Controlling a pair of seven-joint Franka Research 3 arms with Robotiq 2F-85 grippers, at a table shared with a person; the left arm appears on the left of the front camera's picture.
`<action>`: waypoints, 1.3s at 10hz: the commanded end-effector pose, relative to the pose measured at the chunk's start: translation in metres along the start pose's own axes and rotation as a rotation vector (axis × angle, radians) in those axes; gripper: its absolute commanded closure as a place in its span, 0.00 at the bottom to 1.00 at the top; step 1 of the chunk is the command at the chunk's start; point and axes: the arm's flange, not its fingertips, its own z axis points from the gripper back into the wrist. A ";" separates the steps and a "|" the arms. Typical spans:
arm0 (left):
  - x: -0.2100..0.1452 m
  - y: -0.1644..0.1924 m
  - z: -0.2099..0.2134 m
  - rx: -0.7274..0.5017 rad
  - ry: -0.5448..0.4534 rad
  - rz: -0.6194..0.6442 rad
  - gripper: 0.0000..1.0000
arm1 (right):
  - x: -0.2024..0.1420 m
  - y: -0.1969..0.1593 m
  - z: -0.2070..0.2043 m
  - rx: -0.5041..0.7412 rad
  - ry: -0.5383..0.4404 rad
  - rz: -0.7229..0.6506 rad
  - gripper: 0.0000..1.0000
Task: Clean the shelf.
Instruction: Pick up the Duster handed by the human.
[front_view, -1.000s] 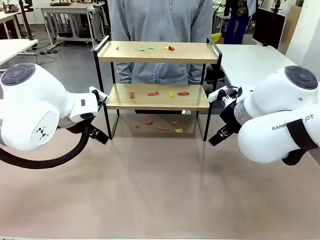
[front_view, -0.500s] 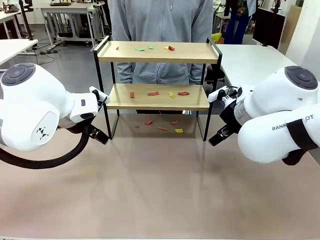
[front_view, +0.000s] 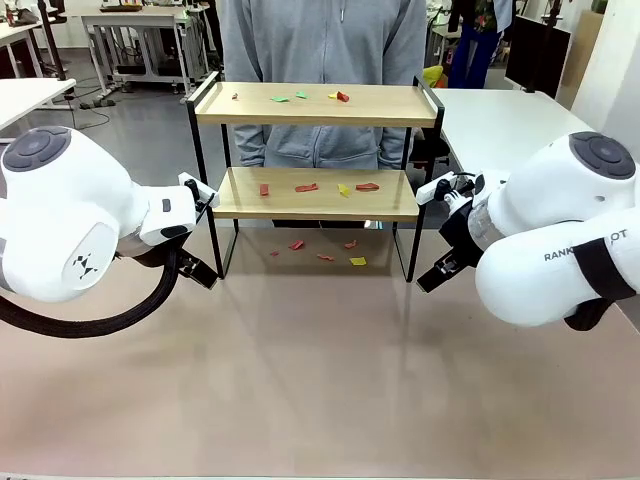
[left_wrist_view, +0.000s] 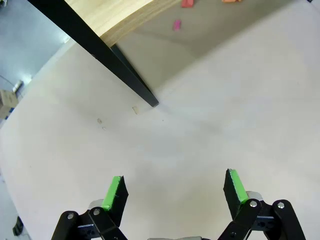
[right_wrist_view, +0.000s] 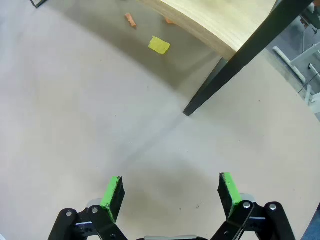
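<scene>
Between the open left gripper and open right gripper: shelf, light but stiff; grasp its side rails.

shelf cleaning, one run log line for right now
shelf: coloured scraps on both boards, more on table beneath | left gripper: open, empty, beside shelf | right gripper: open, empty, beside shelf

The shelf has pale, smooth wood boards in a black metal frame. The table is smooth and dull. The left arm and right arm look like shiny white plastic. The person's top is grey cloth.
</scene>
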 end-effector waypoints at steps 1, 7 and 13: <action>0.014 0.014 0.020 -0.048 -0.022 -0.006 0.00 | 0.014 -0.018 0.017 0.015 -0.044 -0.014 0.00; 0.066 0.143 0.068 -0.519 -0.036 -0.251 0.00 | 0.024 -0.179 0.065 0.234 -0.231 0.005 0.00; 0.034 0.232 0.013 -0.818 -0.390 -0.409 0.00 | -0.035 -0.267 -0.007 0.563 -0.529 0.238 0.00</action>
